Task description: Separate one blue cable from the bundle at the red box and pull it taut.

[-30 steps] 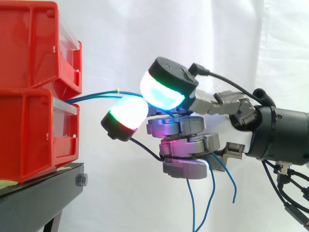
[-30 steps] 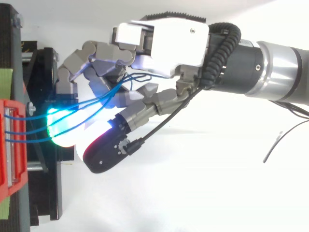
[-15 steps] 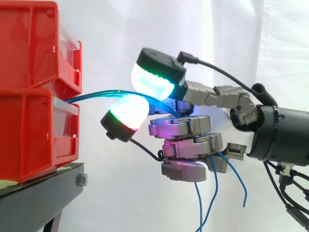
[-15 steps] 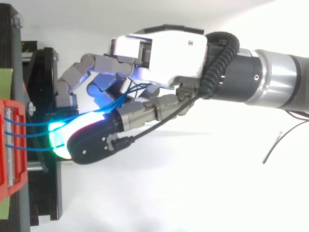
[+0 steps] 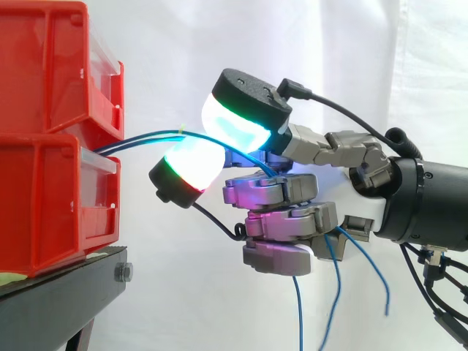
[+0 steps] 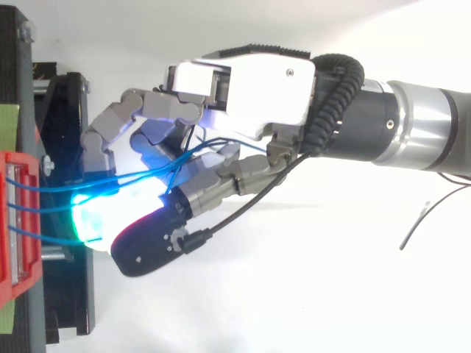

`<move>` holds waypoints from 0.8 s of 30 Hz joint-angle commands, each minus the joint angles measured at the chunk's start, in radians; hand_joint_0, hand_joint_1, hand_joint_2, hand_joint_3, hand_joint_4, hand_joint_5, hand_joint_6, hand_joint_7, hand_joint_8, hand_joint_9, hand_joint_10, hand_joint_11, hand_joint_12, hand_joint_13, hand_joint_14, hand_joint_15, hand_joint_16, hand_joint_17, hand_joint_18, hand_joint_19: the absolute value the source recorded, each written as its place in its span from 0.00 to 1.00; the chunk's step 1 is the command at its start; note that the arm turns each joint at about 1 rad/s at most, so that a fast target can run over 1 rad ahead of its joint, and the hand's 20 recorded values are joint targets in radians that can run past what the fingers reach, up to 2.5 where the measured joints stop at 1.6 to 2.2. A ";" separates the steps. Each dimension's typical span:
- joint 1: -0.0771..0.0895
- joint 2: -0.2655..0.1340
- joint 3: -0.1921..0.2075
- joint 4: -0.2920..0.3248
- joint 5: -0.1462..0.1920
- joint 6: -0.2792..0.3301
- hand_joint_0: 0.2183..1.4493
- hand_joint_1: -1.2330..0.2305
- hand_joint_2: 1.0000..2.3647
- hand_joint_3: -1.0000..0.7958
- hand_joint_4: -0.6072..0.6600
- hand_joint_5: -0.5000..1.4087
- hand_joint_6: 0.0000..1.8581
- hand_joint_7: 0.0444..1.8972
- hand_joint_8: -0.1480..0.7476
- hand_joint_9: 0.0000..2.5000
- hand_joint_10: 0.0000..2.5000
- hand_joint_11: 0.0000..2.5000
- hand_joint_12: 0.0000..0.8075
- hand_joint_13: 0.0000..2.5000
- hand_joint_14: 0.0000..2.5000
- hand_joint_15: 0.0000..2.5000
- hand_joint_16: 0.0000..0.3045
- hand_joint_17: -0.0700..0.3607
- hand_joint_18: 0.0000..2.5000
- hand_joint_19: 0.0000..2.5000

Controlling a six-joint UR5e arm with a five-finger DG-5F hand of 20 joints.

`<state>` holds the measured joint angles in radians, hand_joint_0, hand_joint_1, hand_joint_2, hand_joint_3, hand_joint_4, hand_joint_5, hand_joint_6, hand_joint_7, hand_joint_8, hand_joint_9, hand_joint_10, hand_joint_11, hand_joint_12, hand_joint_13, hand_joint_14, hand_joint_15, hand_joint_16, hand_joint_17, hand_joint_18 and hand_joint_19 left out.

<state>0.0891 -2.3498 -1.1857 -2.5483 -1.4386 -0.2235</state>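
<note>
hand in from right, fingers curled round blue cables; cables caught btwn upper cyan-green pad & lower white-red pad; cables leave front of lower red bin, arc slightly up to the hand, not straight; top view: 3 strands at bin; loose ends hang below palm; bins on black stand.

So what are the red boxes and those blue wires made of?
The red boxes look like hard moulded plastic: smooth, slightly shiny walls. The blue wires are probably metal inside a plastic coat, since they bend in smooth, springy curves.
</note>
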 commanded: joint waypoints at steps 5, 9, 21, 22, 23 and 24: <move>0.012 0.000 0.000 -0.001 0.013 -0.002 0.49 0.23 0.00 0.30 0.42 0.17 0.53 0.51 0.42 0.31 1.00 0.56 0.43 0.52 0.50 0.59 0.15 0.39 0.48 0.51; 0.017 0.000 0.000 -0.006 0.020 -0.002 0.50 0.23 0.00 0.30 0.45 0.17 0.53 0.46 0.42 0.30 1.00 0.53 0.43 0.51 0.50 0.59 0.14 0.39 0.48 0.52; 0.028 0.000 0.000 -0.020 0.023 0.000 0.37 0.13 0.00 0.28 0.51 0.16 0.53 0.43 0.42 0.27 1.00 0.52 0.44 0.48 0.34 0.65 0.15 0.40 0.47 0.48; 0.026 0.000 0.000 -0.020 0.023 0.000 0.38 0.14 0.00 0.28 0.51 0.16 0.53 0.43 0.42 0.27 1.00 0.52 0.45 0.48 0.33 0.65 0.15 0.40 0.47 0.48; 0.026 0.000 0.000 -0.020 0.023 0.001 0.40 0.14 0.00 0.28 0.51 0.16 0.53 0.44 0.42 0.27 1.00 0.52 0.45 0.48 0.30 0.66 0.15 0.40 0.46 0.48; 0.026 0.000 0.000 -0.020 0.023 0.001 0.41 0.16 0.00 0.28 0.51 0.16 0.53 0.44 0.42 0.27 1.00 0.52 0.45 0.48 0.29 0.66 0.15 0.40 0.46 0.48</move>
<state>0.1150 -2.3500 -1.1858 -2.5672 -1.4165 -0.2240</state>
